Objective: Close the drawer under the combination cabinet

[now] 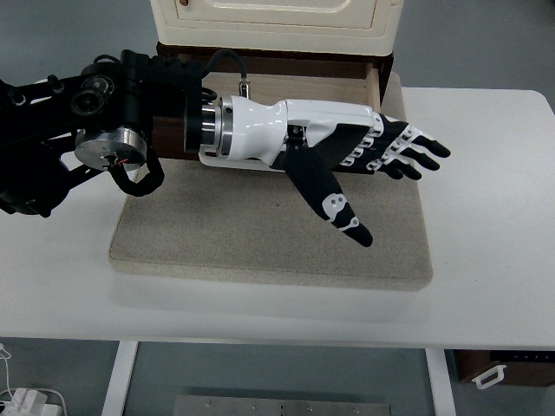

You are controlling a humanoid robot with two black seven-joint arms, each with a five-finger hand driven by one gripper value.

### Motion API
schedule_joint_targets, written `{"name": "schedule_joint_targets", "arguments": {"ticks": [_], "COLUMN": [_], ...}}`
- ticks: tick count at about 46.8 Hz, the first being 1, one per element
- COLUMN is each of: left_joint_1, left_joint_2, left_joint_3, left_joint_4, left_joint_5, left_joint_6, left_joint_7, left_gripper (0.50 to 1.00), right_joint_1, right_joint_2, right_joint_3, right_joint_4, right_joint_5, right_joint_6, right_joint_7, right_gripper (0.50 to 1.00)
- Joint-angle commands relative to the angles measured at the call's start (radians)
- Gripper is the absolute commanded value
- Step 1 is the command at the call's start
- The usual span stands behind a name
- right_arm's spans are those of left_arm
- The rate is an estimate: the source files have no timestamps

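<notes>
White left hand (347, 147), fingers spread, over the open drawer (375, 80).

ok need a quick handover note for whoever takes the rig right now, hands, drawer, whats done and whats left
Left hand: open, fingers spread flat, holding nothing; it reaches in from the left across the front of the drawer.
Right hand: not in view.
Drawer: pulled out from under the cream cabinet, which stands on the grey mat on the white table. The arm hides most of the drawer front and its handle.
Done: nothing on the drawer yet.
Left: get the hand onto the drawer front and push it fully in.
</notes>
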Motion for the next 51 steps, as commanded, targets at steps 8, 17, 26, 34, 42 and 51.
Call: {"name": "schedule_joint_targets", "arguments": {"ticks": [8,17,26,34,42,51], "left_joint_1": [0.008,0.045,0.045,0.045,0.048,0.046], "left_joint_2": [0.009,0.015,0.014,0.011,0.006,0.003], "left_joint_3": [0.051,0.058,0.080,0.084,0.086,0.087], "left_joint_4": [0.005,0.008,0.042,0.072,0.129,0.181], "left_joint_5": [0.195,0.236,0.256,0.264,0.278,0.305], "left_joint_6": [-0.050,-0.124,-0.127,-0.127,-0.133,-0.147], "left_joint_7": [0.061,0.124,0.172,0.193,0.198,0.196], "left_gripper": [1.000,1.000,1.000,1.000,1.000,1.000], "right_joint_1": [0.000,0.000,0.000,0.000,0.000,0.000], "right_joint_2": [0.000,0.000,0.000,0.000,0.000,0.000], "right_joint_3": [0.000,0.000,0.000,0.000,0.000,0.000], "right_joint_4": [0.000,0.000,0.000,0.000,0.000,0.000], "right_joint_5": [0.000,0.000,0.000,0.000,0.000,0.000], "right_joint_6": [0.000,0.001,0.000,0.000,0.000,0.000], "right_joint_7": [0.000,0.000,0.000,0.000,0.000,0.000], "right_gripper": [0.952,0.952,0.952,0.952,0.952,0.952]}}
